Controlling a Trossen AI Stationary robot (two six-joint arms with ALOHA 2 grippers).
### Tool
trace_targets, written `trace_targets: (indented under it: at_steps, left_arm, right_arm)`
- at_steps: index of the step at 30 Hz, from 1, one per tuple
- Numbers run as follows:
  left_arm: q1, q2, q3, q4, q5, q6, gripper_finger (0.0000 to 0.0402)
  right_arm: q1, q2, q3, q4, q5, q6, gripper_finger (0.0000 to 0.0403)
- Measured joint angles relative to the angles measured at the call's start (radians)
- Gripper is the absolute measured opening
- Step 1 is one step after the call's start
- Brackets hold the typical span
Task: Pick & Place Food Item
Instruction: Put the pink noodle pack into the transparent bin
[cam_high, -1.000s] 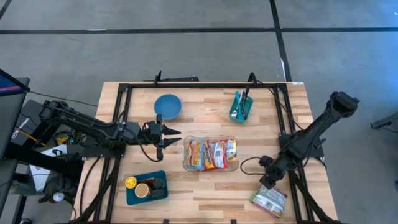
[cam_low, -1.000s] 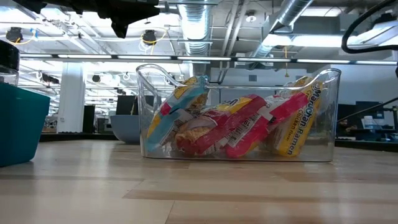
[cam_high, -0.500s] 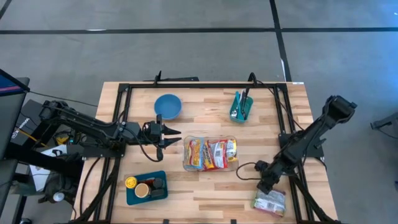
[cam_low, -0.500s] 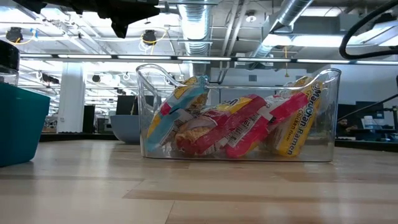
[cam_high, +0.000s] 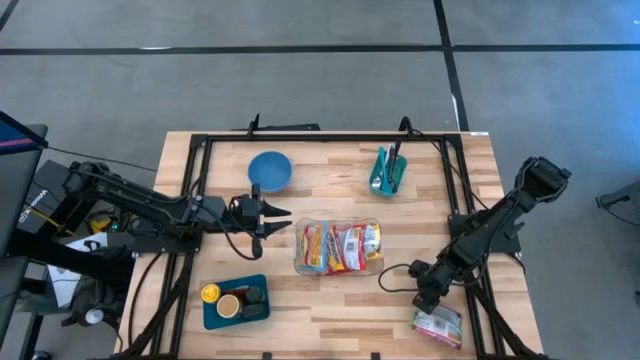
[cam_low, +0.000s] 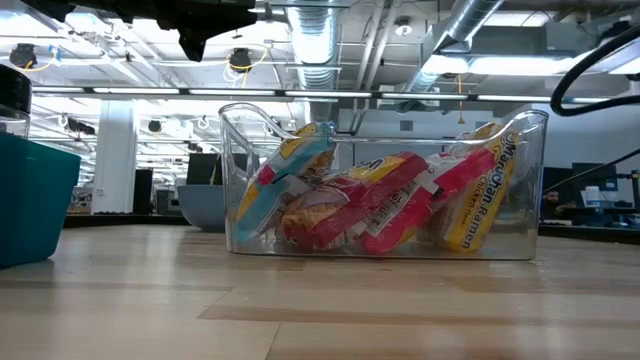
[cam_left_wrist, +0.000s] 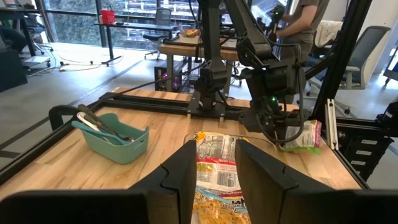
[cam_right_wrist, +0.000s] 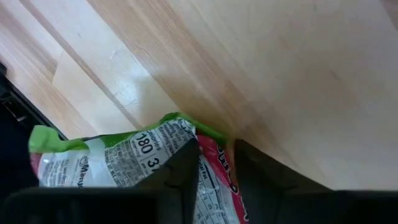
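Observation:
A green and red ramen packet (cam_high: 438, 327) is at the table's near right corner, also shown close in the right wrist view (cam_right_wrist: 124, 158). My right gripper (cam_high: 424, 299) is at its far left end, shut on it (cam_right_wrist: 216, 165). A clear bin (cam_high: 297, 246) at the table's middle holds several ramen packets (cam_high: 340, 247); it also shows in the low view (cam_low: 240, 180). My left gripper (cam_high: 284, 222) hovers open just left of the bin, with the bin's packets ahead of its fingers (cam_left_wrist: 216, 168). My right gripper pinches the packet's red-printed end (cam_right_wrist: 214, 155) between its two fingers, beside the green edge (cam_right_wrist: 180, 121). The fingers come slanting down from the table's far right. I cannot tell whether the packet is clear of the table.
A blue bowl (cam_high: 270, 170) and a teal holder with utensils (cam_high: 388, 172) stand at the far side. A teal tray with small jars (cam_high: 235, 300) sits near left. A black metal frame (cam_high: 455, 190) runs round the table. Bare wood lies between the bin and my right gripper.
My right gripper has gone a little toward the table's near left, its arm swinging toward the near edge. The green packet under it has shifted slightly and its outline has drawn in.

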Motion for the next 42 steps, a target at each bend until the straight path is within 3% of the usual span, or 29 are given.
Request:
trace_targets:
  at_steps: [11,42]
  left_arm:
    - [0.000,0.000,0.000,0.000,0.000,0.000,0.0104]
    - [0.000,0.000,0.000,0.000,0.000,0.000,0.0104]
  right_arm:
    - [0.001,0.001,-0.001,-0.003,0.008,-0.026,0.0006]
    - [0.000,-0.032,-0.001,-0.010,0.057,-0.025,0.0000]
